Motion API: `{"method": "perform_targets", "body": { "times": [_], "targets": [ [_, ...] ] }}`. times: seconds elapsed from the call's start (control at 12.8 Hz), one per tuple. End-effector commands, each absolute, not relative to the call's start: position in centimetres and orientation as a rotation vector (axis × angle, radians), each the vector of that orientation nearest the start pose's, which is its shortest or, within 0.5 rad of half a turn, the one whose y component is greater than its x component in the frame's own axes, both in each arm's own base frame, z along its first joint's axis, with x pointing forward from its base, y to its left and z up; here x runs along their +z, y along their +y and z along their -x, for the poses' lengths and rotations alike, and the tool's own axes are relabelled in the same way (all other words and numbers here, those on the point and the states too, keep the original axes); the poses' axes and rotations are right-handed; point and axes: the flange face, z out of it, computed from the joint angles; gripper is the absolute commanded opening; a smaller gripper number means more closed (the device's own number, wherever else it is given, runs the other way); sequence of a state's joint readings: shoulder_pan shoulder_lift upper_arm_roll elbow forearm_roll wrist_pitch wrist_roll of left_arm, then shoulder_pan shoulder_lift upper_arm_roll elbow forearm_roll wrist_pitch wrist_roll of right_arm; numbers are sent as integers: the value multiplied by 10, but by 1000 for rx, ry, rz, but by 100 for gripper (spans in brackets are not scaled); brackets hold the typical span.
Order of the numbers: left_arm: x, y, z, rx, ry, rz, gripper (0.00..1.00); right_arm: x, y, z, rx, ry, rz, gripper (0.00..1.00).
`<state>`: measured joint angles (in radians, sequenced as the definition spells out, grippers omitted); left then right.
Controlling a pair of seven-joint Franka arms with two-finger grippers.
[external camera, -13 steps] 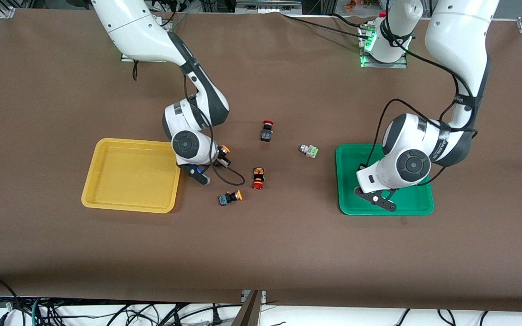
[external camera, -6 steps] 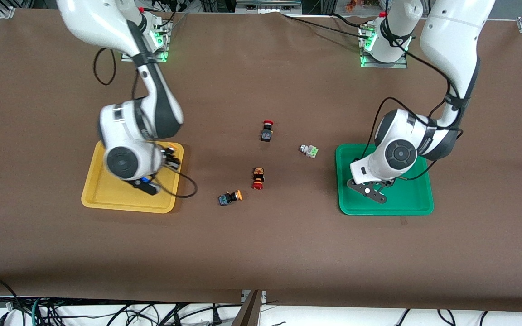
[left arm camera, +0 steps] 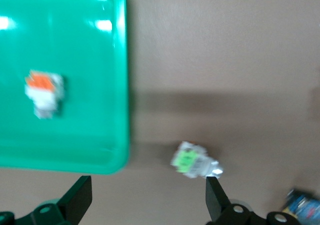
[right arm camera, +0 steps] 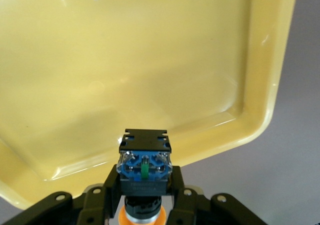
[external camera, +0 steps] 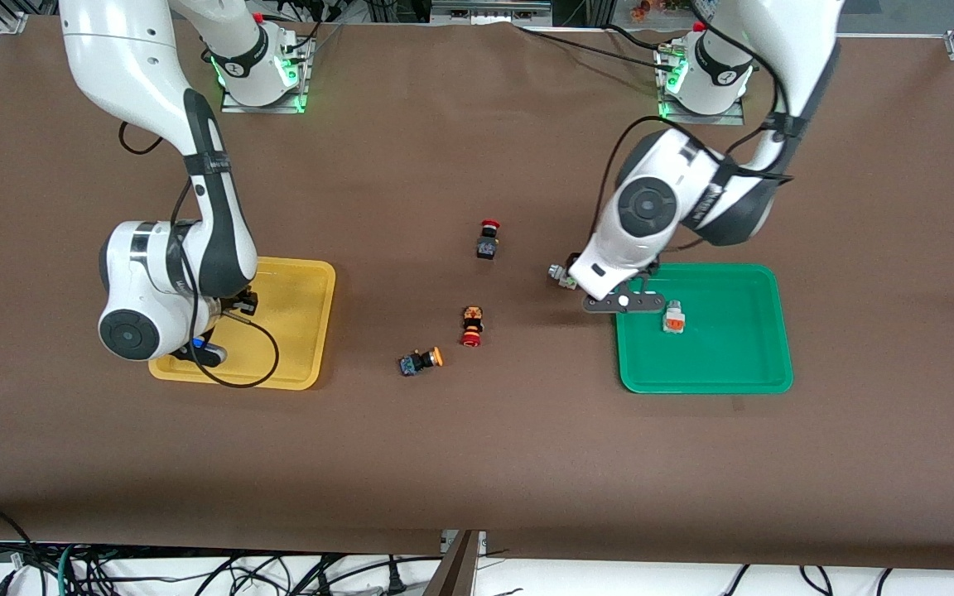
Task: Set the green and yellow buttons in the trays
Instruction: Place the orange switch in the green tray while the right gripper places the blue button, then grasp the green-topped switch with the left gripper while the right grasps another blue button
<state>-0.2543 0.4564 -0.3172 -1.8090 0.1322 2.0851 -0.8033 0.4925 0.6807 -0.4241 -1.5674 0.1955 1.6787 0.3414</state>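
Observation:
My right gripper (right arm camera: 145, 187) is shut on a yellow button (right arm camera: 145, 157) with a dark blue body and an orange-yellow cap. It hangs over the yellow tray (external camera: 299, 323) (right arm camera: 150, 60), well back from the rim nearest the camera (external camera: 199, 348). My left gripper (external camera: 623, 303) (left arm camera: 148, 200) stands open and empty over the green tray's (external camera: 734, 364) (left arm camera: 75, 45) rim and the table beside it. A grey-white button with an orange part (external camera: 673, 318) (left arm camera: 44, 92) lies in the green tray. The grey-white green button (external camera: 561, 275) (left arm camera: 194, 161) lies on the table just outside that tray, close to one finger.
A second yellow-capped button (external camera: 420, 361) lies on the brown table between the trays. Two red-capped buttons (external camera: 488, 239) (external camera: 472, 325) lie near the middle. The right arm's cable loops over the yellow tray.
My left gripper opened, left the orange-part button in the green tray and swung toward the green button. My right arm carried its yellow button from the table to over the yellow tray.

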Motion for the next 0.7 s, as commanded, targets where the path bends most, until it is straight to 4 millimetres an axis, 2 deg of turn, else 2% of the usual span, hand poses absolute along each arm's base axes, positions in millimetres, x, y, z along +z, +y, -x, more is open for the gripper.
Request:
{"method": "perform_targets", "body": {
  "times": [0.0, 0.08, 0.23, 0.39, 0.47, 0.55, 0.62],
  "targets": [
    [261, -341, -538, 165, -731, 2993, 100, 234, 109, -626, 801, 479, 3191, 96],
    [255, -343, -536, 137, -851, 2985, 100, 238, 113, -628, 789, 469, 3194, 100],
    [247, -343, -533, 99, -1138, 2917, 100, 253, 122, -634, 751, 457, 3198, 100],
    [239, -343, -525, 112, -1324, 2813, 100, 265, 141, -637, 706, 422, 3209, 100],
    [234, -346, -518, 121, -1378, 2774, 100, 268, 160, -636, 682, 421, 3216, 100],
    [226, -344, -515, 134, -1409, 2743, 100, 266, 177, -637, 644, 539, 3189, 100],
    [218, -346, -511, 141, -1404, 2746, 100, 268, 193, -645, 529, 694, 3140, 100]
  ]
}}
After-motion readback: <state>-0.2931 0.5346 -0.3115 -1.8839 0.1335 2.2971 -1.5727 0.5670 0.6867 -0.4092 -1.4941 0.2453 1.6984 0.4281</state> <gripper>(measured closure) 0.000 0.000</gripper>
